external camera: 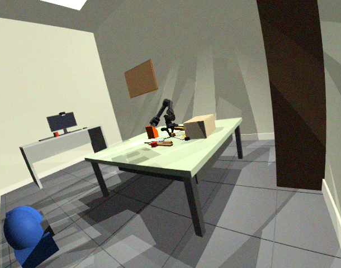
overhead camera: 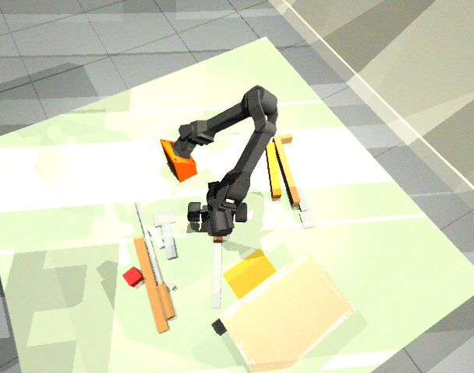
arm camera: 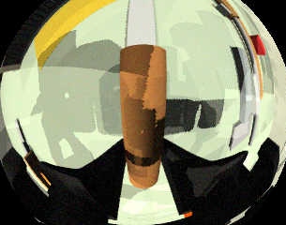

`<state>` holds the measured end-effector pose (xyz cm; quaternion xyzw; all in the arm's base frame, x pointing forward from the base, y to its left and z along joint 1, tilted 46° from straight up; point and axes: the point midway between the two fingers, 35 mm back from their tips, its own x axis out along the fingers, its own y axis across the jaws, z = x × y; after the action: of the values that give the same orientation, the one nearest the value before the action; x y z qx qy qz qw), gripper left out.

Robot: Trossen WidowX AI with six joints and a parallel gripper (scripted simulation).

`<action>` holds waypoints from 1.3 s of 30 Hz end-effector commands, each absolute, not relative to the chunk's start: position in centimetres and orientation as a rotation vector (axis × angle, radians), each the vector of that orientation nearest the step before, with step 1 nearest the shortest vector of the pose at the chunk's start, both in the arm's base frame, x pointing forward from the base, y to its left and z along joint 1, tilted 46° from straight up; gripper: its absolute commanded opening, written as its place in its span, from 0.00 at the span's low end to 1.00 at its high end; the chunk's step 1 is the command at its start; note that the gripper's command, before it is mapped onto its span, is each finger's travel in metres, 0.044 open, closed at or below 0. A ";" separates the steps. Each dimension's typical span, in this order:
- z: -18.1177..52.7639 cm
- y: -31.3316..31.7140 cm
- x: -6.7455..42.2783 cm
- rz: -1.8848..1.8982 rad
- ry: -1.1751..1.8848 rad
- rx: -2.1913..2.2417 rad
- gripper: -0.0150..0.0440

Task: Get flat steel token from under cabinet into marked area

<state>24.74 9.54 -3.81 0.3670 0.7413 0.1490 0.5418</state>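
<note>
My gripper [overhead camera: 217, 234] [arm camera: 142, 142] is shut on the brown handle [overhead camera: 217, 238] [arm camera: 142, 112] of a long tool. The tool's pale grey blade [overhead camera: 216, 277] [arm camera: 143, 15] lies low over the table and points toward the beige cabinet [overhead camera: 287, 313] [external camera: 200, 126]. The yellow marked area [overhead camera: 249, 273] [arm camera: 70, 22] lies in front of the cabinet, just right of the blade. The blade's tip ends near a small dark block [overhead camera: 219, 327] at the cabinet's corner. The steel token does not show in any view.
An orange wedge [overhead camera: 181, 162] holds the arm's base. A yellow stick [overhead camera: 273, 170] and a wooden L-shaped stick [overhead camera: 287, 170] lie to the right. A grey T-piece [overhead camera: 167, 232], a thin rod [overhead camera: 147, 241], wooden sticks [overhead camera: 151, 280] and a red cube [overhead camera: 132, 277] [arm camera: 258, 44] lie to the left.
</note>
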 end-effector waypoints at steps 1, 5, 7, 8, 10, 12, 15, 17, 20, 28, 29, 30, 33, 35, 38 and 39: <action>-4.1 9.1 25.1 0.351 1.757 0.871 0.25; -4.4 8.8 25.2 0.351 1.757 0.871 0.25; -4.6 8.7 25.1 0.350 1.757 0.871 0.25; -4.7 8.5 25.1 0.350 1.757 0.871 0.25; -4.9 8.3 25.1 0.350 1.757 0.871 0.25; -5.1 8.1 25.0 0.350 1.757 0.871 0.25; -5.4 7.9 25.0 0.350 1.757 0.870 0.25; -5.6 7.7 25.0 0.350 1.757 0.870 0.25; -5.8 7.4 24.9 0.349 1.756 0.870 0.25; -6.5 6.6 24.8 0.349 1.756 0.870 0.25; -6.6 6.6 24.8 0.349 1.756 0.870 0.25; -6.7 6.5 24.8 0.349 1.756 0.870 0.25; -7.0 6.2 24.8 0.349 1.756 0.869 0.25; -7.2 6.0 24.7 0.349 1.756 0.869 0.25; -7.4 5.7 24.7 0.348 1.756 0.869 0.25; -7.5 5.6 24.7 0.348 1.756 0.869 0.25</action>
<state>24.59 6.10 -7.19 0.3666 0.7408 0.1489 0.5428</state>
